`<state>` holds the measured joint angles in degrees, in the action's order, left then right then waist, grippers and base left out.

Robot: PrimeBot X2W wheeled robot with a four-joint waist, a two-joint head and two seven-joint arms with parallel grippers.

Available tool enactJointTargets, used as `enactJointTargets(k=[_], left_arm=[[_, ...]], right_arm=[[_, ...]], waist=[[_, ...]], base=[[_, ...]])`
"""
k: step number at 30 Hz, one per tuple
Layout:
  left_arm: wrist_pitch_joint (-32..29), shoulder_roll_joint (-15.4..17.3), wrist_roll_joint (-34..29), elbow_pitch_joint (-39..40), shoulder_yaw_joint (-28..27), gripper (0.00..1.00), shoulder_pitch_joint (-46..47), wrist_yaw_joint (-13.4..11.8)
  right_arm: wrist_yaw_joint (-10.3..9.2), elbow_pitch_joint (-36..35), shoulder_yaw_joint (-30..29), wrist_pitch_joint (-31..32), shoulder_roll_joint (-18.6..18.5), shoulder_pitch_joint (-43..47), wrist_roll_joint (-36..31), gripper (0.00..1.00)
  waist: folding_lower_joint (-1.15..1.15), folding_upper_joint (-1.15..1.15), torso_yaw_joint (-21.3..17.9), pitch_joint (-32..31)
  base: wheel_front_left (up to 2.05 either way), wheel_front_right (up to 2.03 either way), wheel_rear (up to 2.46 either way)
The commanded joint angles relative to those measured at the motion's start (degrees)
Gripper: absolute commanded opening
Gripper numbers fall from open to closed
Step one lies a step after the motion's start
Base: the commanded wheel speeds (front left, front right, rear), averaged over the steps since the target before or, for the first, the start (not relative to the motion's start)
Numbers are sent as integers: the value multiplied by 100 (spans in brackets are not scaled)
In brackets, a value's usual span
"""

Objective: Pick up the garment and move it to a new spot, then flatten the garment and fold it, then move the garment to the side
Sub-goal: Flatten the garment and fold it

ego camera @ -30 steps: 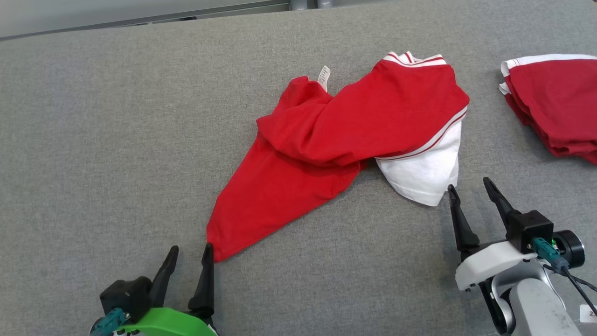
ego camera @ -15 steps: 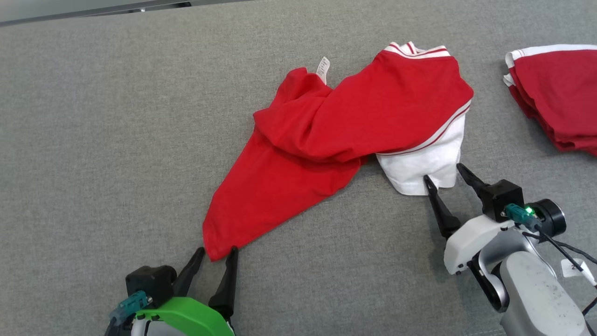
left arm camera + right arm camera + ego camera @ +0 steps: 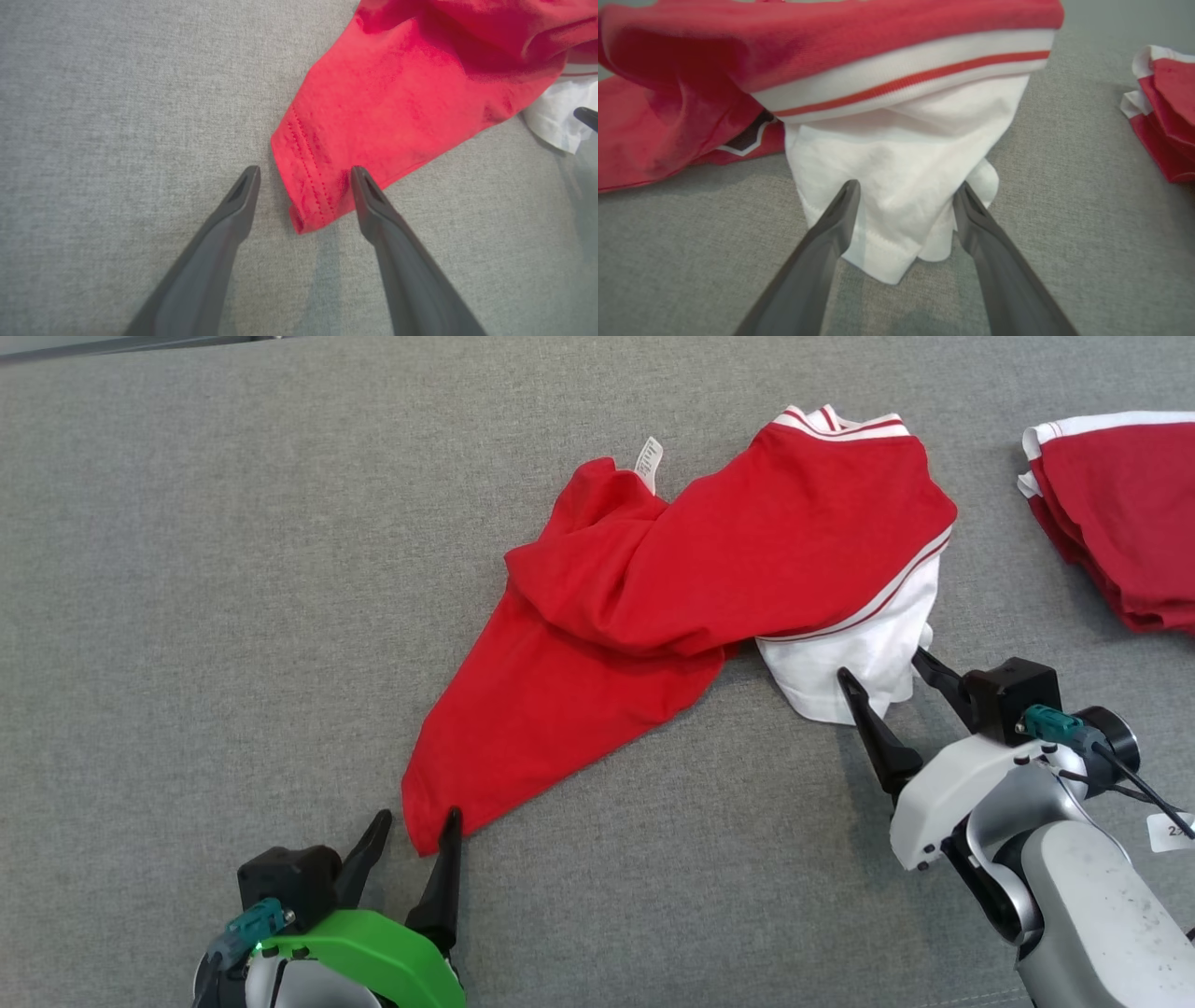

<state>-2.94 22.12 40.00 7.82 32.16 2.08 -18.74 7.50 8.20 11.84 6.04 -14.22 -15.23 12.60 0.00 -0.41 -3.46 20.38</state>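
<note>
Both grippers have closed in on the garment (image 3: pixel 709 560) over the last second. My left gripper (image 3: pixel 418 814) sat just short of the red hem corner (image 3: pixel 431 798) and now has that corner between its fingers. My right gripper (image 3: pixel 879 663) has come forward to straddle the white sleeve (image 3: pixel 864 649). The head camera has tipped a little as well, so I read the small slide of the picture as camera motion; the cloth itself lies as it did.

The garment is crumpled across the middle of the worktop (image 3: pixel 187 616), its hem corner reaching toward the near edge on my left. A folded red pile (image 3: pixel 1111 513) sits at the right edge, apart from it.

Both sets of jaws stand wide and neither holds anything. I judge this to be the first step, the pick-up, with both grasps lined up but not made.

Next I need both to pinch together. The left wrist view shows the stitched hem well inside the gap. The right wrist view shows bunched sleeve folds, so that side may catch several layers. Then I lift evenly and stay clear of the pile.
</note>
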Motion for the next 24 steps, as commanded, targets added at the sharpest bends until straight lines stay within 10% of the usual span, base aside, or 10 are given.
enactJointTargets(k=[1,12,24], left_arm=[[-29,29,8,32,-28,100,57,-47],[-202,58,57,-20,54,100,58,-90],[823,283,-12,-128,-513,100,-485,-119]], right_arm=[[-2,-107,-20,76,-32,97,36,100],[-2,-341,-261,363,-44,334,-46,100],[-3,-642,-1146,-1438,363,1173,-598,100]], waist=[[0,41,-2,7],[0,41,-1,-5],[0,41,85,-911]], base=[[0,0,0],[0,0,0],[0,0,0]])
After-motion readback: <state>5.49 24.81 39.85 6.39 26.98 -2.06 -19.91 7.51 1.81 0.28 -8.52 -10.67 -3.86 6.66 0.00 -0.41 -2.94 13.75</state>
